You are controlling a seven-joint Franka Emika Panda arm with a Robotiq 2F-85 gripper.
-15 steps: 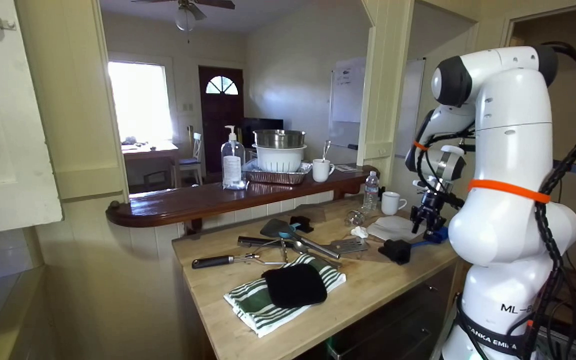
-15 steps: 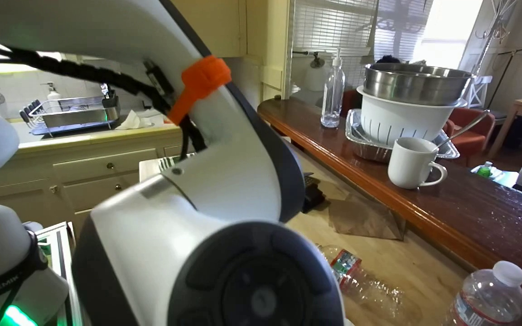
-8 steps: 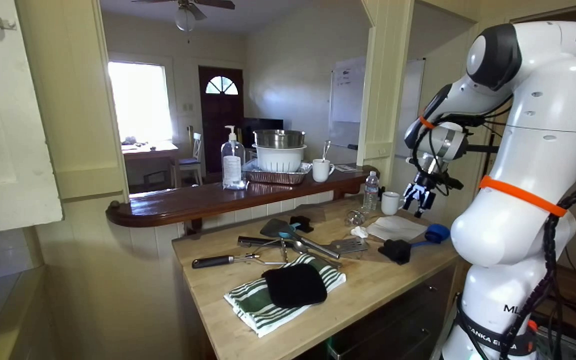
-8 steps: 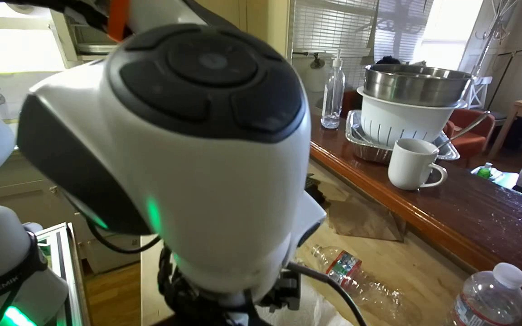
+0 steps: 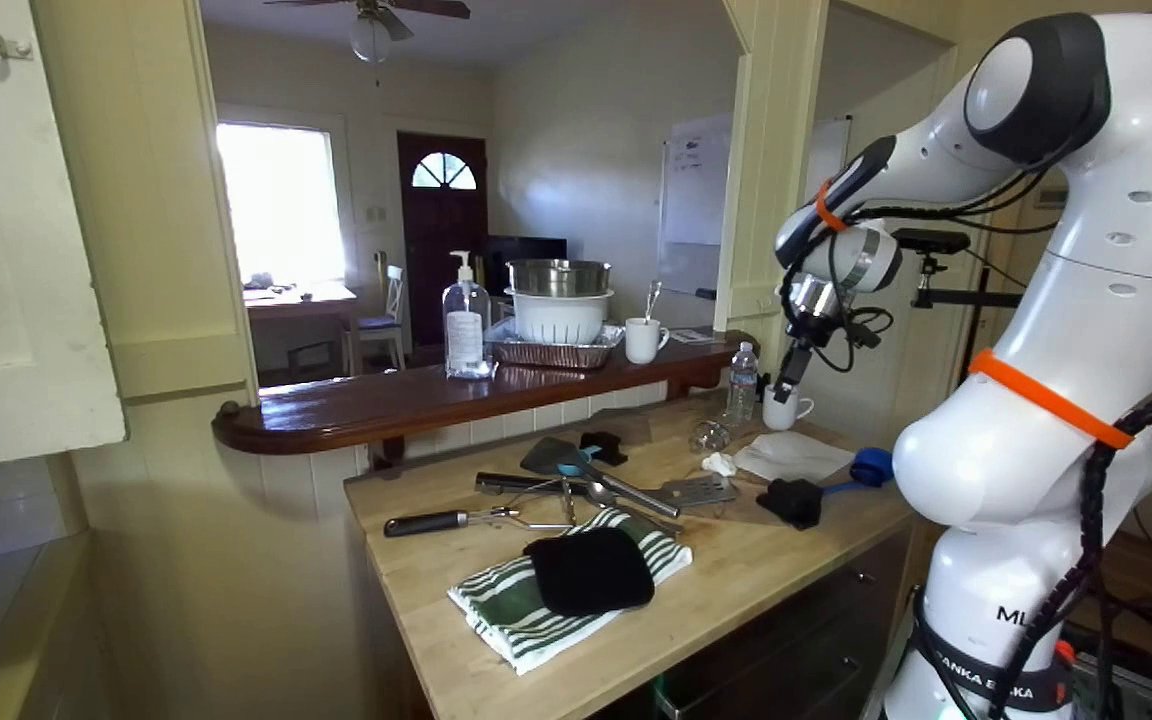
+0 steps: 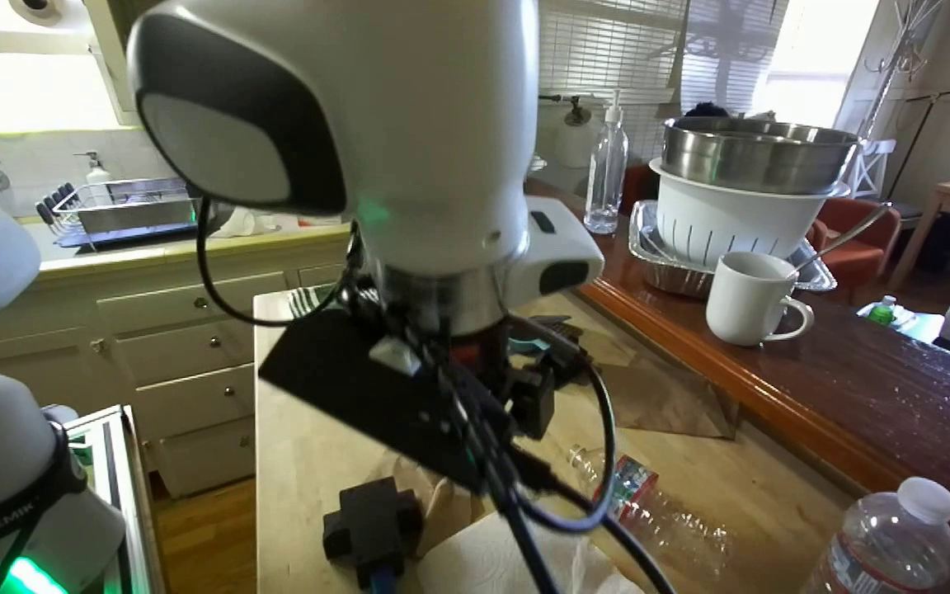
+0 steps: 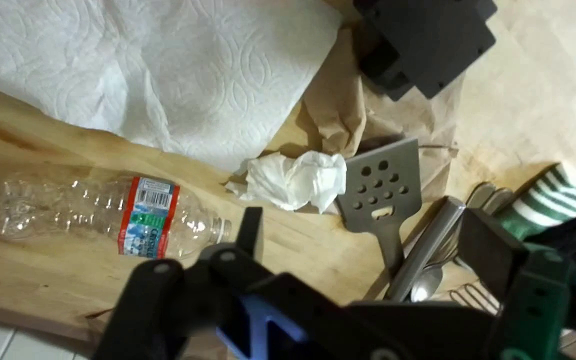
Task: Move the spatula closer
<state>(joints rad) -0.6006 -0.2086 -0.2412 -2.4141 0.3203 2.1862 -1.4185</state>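
Note:
The slotted spatula (image 5: 698, 490) lies flat on the wooden counter among other utensils. In the wrist view the perforated blade of the spatula (image 7: 378, 187) points up and away, touching or just under a crumpled white tissue (image 7: 295, 180). A grey metal handle (image 7: 428, 245) crosses its neck, and the gripper body hides the rest of its handle. My gripper (image 7: 370, 240) stands wide open above the counter, nothing between its fingers. In an exterior view the gripper (image 5: 785, 388) hangs in front of a white mug (image 5: 781, 410), to the right of the spatula and higher.
A blue scoop (image 5: 873, 466) with a black block (image 5: 792, 503) on its handle lies at the right. Also around are a lying plastic bottle (image 7: 113, 212), an upright bottle (image 5: 742, 385), a paper towel (image 7: 168, 75), a striped towel (image 5: 506, 610) and a raised wooden ledge (image 5: 386, 410).
My gripper has risen away from beside the blue scoop and swung left, to in front of the white mug. The arm has shifted with it; the spatula has not moved.

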